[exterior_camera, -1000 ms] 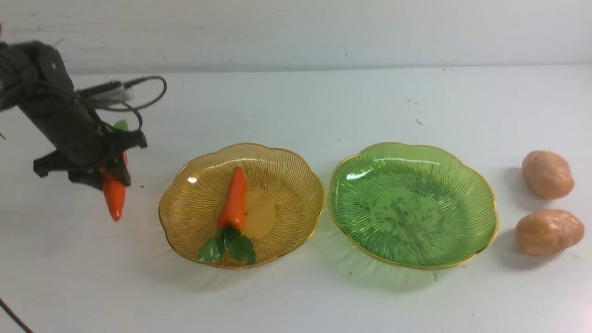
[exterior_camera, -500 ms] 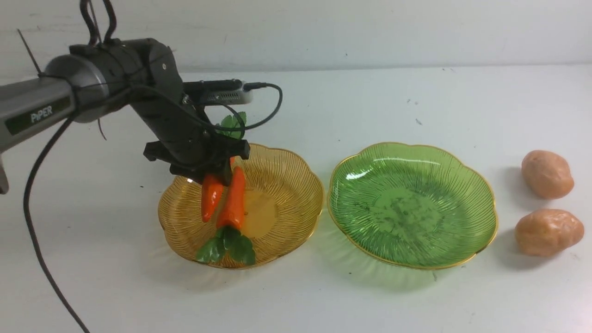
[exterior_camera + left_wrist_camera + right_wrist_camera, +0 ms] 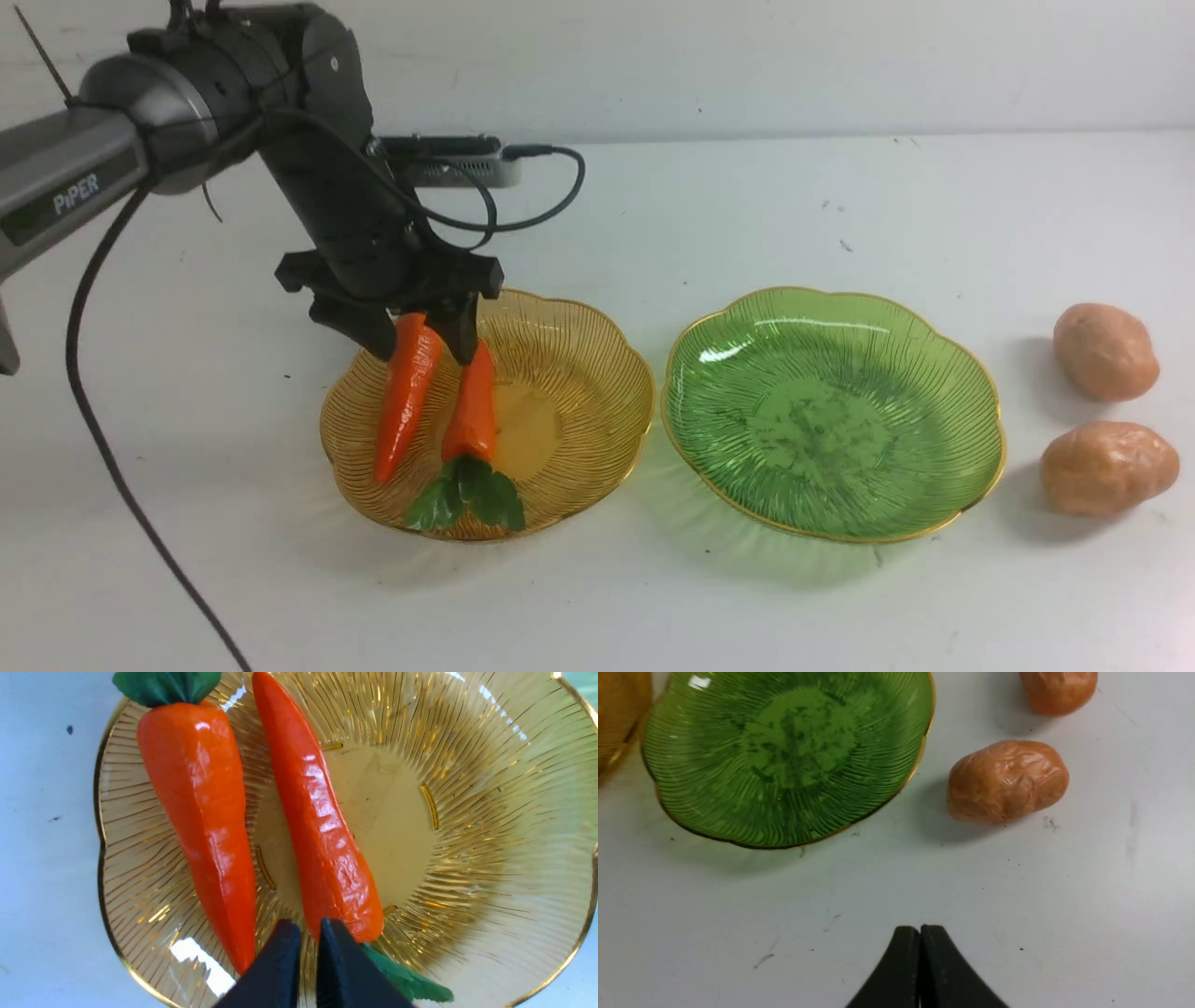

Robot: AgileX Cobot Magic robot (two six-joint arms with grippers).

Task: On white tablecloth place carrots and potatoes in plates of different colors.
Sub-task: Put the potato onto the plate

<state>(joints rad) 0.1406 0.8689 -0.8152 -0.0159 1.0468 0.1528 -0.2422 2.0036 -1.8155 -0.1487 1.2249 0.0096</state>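
Observation:
Two orange carrots lie side by side in the amber plate [image 3: 597, 373] on the white tablecloth [image 3: 653, 215]: one [image 3: 400, 411] with its tip toward me, the other [image 3: 474, 401] with its leaves toward me. My left gripper [image 3: 420, 350] hangs just above the first carrot's thick end. In the left wrist view its fingertips [image 3: 303, 926] are almost together and hold nothing, with both carrots [image 3: 201, 812] [image 3: 317, 826] resting on the plate [image 3: 467, 812]. The green plate [image 3: 831, 411] is empty. Two potatoes [image 3: 1105, 351] [image 3: 1107, 468] sit to its right. My right gripper [image 3: 920, 928] is shut over bare cloth.
The left arm's black cable [image 3: 112, 448] hangs down to the cloth's front left. In the right wrist view the green plate [image 3: 784, 756] and both potatoes [image 3: 1007, 781] [image 3: 1057, 690] lie ahead of the shut fingers. A pale wall runs along the back.
My left arm carried a carrot from the left side over the amber plate and let it go. That carrot now lies beside the first one. The right side is unchanged.

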